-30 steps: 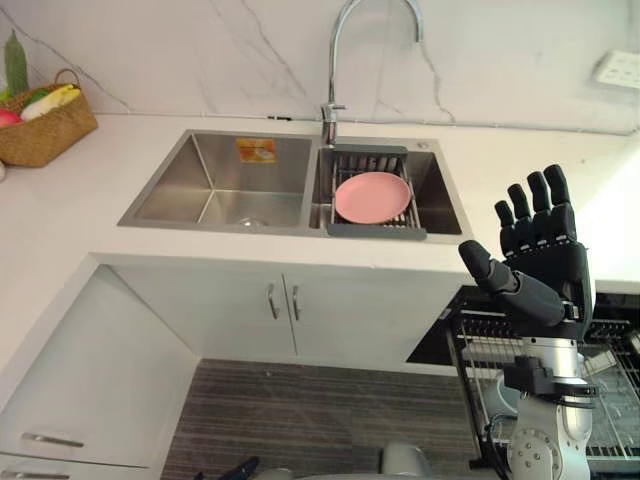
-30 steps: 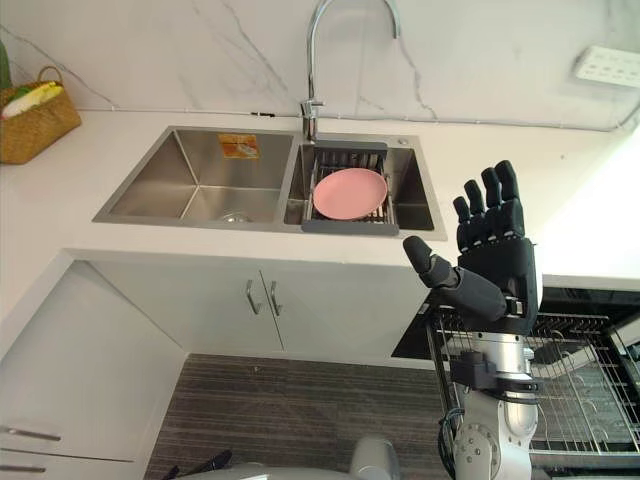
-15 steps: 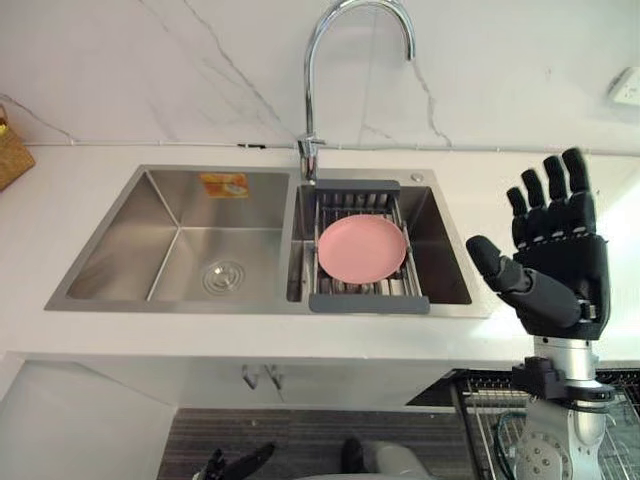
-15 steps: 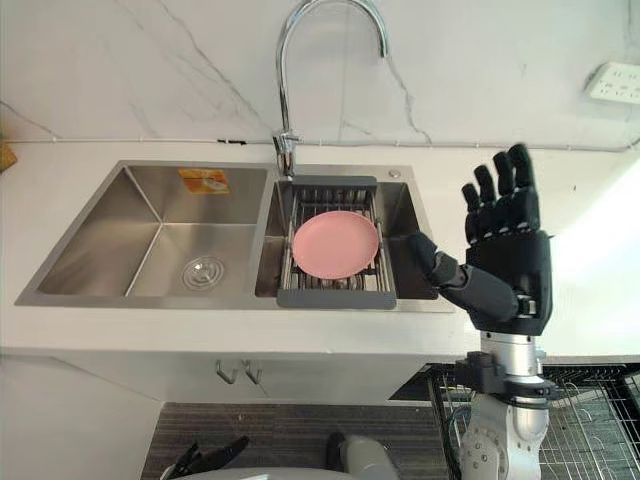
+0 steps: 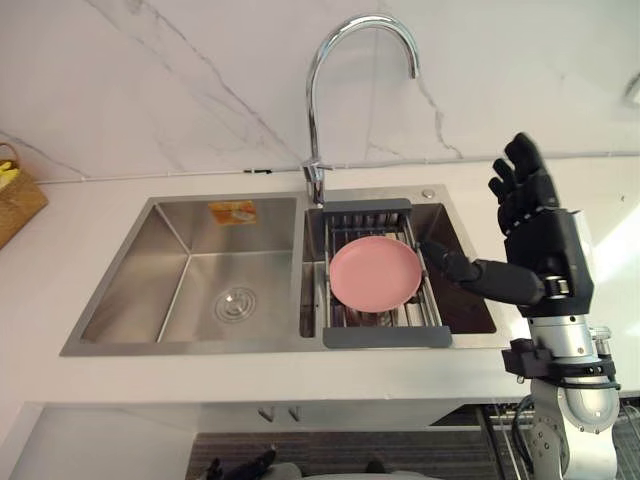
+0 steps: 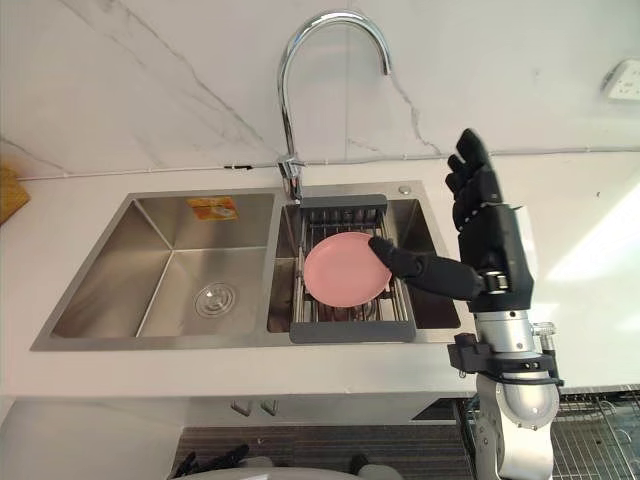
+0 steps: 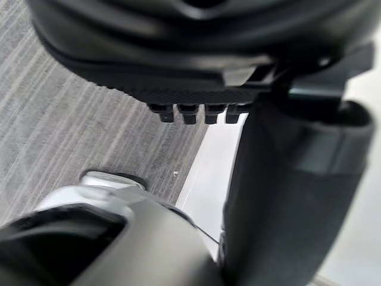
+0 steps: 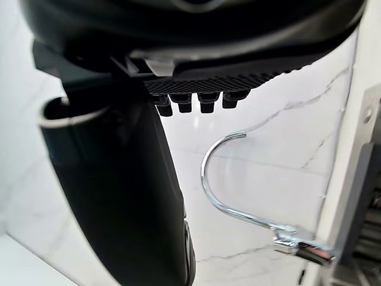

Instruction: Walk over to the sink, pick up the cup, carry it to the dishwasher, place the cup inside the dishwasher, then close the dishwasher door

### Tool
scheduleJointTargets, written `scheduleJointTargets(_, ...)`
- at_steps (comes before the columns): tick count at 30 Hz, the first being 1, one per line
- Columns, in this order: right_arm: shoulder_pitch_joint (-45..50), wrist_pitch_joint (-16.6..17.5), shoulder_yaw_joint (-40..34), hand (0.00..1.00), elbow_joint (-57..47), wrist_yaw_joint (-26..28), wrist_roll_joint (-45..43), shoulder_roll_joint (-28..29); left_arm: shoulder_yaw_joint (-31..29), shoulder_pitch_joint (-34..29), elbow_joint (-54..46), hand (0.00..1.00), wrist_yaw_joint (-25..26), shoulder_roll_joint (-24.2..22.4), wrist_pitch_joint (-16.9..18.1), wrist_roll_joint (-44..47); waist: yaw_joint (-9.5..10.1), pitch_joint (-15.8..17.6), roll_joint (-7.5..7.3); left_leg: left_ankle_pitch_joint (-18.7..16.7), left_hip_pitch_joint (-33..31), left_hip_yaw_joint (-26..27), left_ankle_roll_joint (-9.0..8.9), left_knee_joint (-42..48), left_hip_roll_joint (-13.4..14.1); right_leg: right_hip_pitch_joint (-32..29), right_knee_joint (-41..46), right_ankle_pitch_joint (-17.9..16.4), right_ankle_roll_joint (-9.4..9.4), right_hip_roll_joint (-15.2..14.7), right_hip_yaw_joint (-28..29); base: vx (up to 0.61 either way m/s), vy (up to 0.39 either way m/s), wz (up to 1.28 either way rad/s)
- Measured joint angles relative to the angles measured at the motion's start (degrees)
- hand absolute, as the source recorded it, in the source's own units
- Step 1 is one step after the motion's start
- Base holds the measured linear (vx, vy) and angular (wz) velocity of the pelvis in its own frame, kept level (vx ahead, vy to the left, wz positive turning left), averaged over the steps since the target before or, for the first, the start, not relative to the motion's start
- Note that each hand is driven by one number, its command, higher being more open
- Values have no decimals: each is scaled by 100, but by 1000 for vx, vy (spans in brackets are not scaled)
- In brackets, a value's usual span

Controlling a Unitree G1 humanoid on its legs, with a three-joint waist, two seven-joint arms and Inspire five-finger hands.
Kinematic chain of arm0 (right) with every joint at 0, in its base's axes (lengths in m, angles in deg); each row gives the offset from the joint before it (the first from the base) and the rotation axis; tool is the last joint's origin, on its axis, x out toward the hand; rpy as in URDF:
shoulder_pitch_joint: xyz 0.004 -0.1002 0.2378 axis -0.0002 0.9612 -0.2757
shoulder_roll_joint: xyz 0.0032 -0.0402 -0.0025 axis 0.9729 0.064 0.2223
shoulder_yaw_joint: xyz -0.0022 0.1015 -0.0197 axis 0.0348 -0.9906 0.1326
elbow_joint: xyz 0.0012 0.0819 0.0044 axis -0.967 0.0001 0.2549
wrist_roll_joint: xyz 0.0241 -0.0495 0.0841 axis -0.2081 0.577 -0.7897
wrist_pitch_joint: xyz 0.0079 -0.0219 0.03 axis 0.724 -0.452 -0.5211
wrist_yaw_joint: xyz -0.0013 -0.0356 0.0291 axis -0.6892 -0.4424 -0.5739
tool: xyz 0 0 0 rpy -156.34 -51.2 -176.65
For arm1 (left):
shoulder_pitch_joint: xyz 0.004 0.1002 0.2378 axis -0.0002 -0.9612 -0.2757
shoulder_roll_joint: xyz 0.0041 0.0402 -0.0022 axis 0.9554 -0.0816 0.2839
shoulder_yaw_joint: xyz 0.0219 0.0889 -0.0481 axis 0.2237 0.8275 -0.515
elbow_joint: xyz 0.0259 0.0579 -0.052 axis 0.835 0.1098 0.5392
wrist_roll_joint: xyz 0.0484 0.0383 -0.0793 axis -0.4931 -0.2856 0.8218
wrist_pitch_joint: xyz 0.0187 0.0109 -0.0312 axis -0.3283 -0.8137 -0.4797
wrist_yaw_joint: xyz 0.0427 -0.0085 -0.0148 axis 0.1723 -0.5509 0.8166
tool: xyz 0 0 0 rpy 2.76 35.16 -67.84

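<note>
My right hand (image 5: 545, 255) is raised over the right end of the steel sink (image 5: 130, 345), open, with its fingers straight and pointing up. Its thumb (image 6: 410, 268) reaches out over the right basin, close to a pink plate (image 5: 374, 272). That plate lies on a grey drying rack (image 5: 388, 338) set across the right basin. In the right wrist view the thumb (image 8: 119, 179) and fingertips (image 8: 190, 104) stand before the marble wall and the faucet (image 8: 226, 202). My left hand (image 7: 196, 113) hangs low over the floor, fingers relaxed and holding nothing.
A tall chrome faucet (image 5: 330, 60) arches over the divide between the basins. The left basin (image 5: 190, 280) holds only its drain. A woven basket (image 5: 15, 200) sits on the counter at the far left. A wire dishwasher rack (image 6: 600, 440) shows at the lower right.
The camera has come closer to the sink and now looks down on it. My right hand has turned edge-on and moved toward the right basin, its thumb now over the rack.
</note>
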Motion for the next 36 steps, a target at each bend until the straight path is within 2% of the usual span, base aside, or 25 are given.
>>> scheduleJointTargets(2, -18, -50, -214, 100, -65, 89, 493, -212, 4, 41, 1, 100, -16, 54, -53, -140, -37, -1, -86, 114, 128, -4, 58, -240, -105, 2, -1, -15, 35, -74, -3, 66, 82, 6)
scheduleJointTargets(8, -224, -60, -281, 100, -223, 696, 2083, -973, 300, 191, 2, 100, -88, 334, -397, -220, -81, 9, -145, 151, 396, -23, 110, -489, -171, 129, 1, -14, 40, -102, 93, 41, 42, 0)
scheduleJointTargets(14, -286, 36, -241, 100, -287, 1515, 2936, -1396, 629, 285, -2, 100, -199, 498, -640, -221, -153, 62, -226, 160, 419, 38, 113, -525, -207, 105, -4, -54, 109, -126, 188, -40, 5, -6)
scheduleJointTargets(21, -318, 300, 114, 100, -277, 2123, 4009, -1841, 904, 275, -5, 100, -304, 613, -822, -222, -248, 65, -238, 262, 407, 90, 133, -727, -234, -14, -49, -23, 140, -122, 275, -9, 3, -6)
scheduleJointTargets(27, -729, 406, 417, 100, -137, 2201, 4336, -1951, 1124, 289, -26, 100, -322, 708, -883, -227, -271, 59, -242, 268, 427, 101, 143, -808, -245, -7, -124, -6, 144, -123, 288, 6, 2, 0)
scheduleJointTargets(32, -861, 531, 712, 100, 57, 2016, 4757, -1950, 1181, 298, -67, 100, -317, 749, -983, -226, -253, 22, -288, 282, 433, 120, 164, -849, -254, 9, -204, 44, 146, -130, 303, 1, 4, -1)
scheduleJointTargets(36, -863, 615, 944, 100, 211, 1929, 4755, -1942, 1250, 297, -88, 100, -305, 778, -996, -227, -239, -1, -306, 295, 442, 120, 178, -849, -261, 24, -206, 60, 152, -140, 299, -20, 3, 1)
